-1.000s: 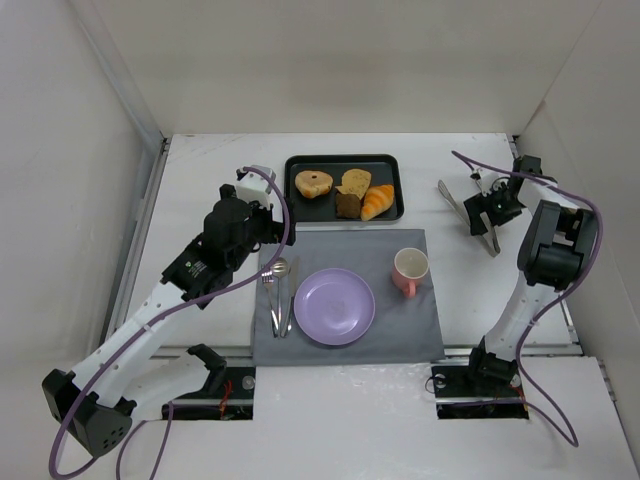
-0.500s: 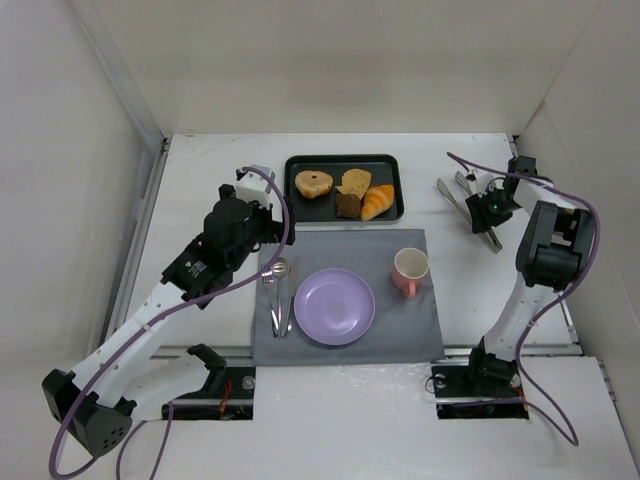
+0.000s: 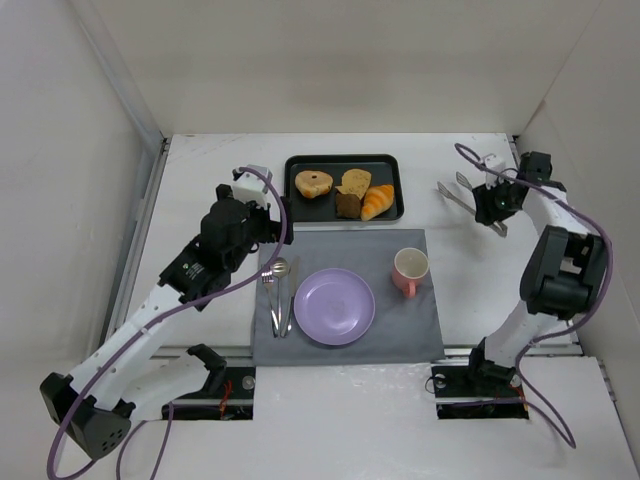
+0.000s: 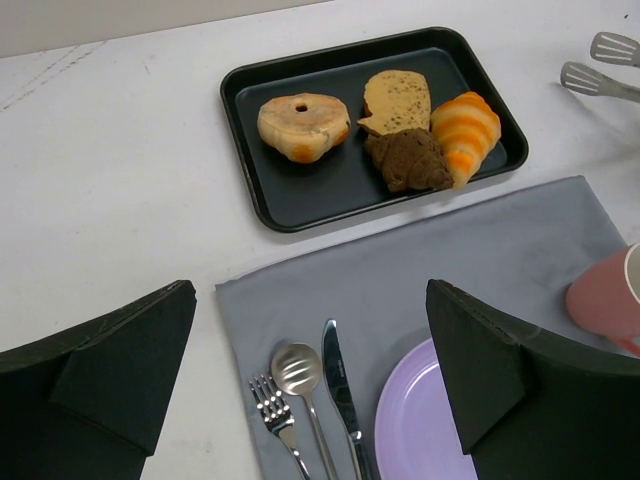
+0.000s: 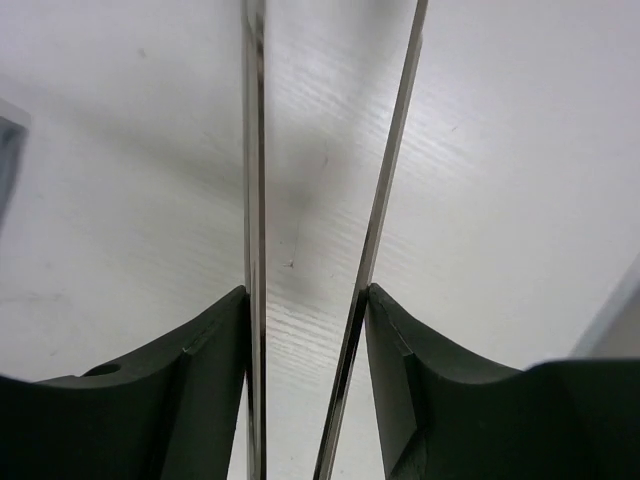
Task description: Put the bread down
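Observation:
The bread (image 3: 314, 183) (image 4: 303, 125), a round tan bun with a dark centre hole, lies at the left end of the black tray (image 3: 345, 158) (image 4: 310, 190). My left gripper (image 3: 258, 208) (image 4: 310, 295) hangs open over the grey napkin's left edge, nearer than the tray, holding nothing. Far right, my right gripper (image 3: 495, 203) (image 5: 306, 295) is shut on a pair of metal tongs (image 3: 458, 194) (image 5: 255, 150). Both tong arms are pressed between its pads. The tong heads (image 4: 606, 62) point toward the tray.
An orange croissant (image 3: 378, 200), a brown cake chunk (image 3: 348, 206) and a tan slice (image 3: 356, 181) share the tray. On the grey napkin (image 3: 420, 330) lie a purple plate (image 3: 335, 307), a pink cup (image 3: 410, 268) and a fork, spoon and knife (image 3: 278, 290). White walls enclose the table.
My right gripper has closed on the tongs and shifted them slightly toward the back right. The left arm has barely moved.

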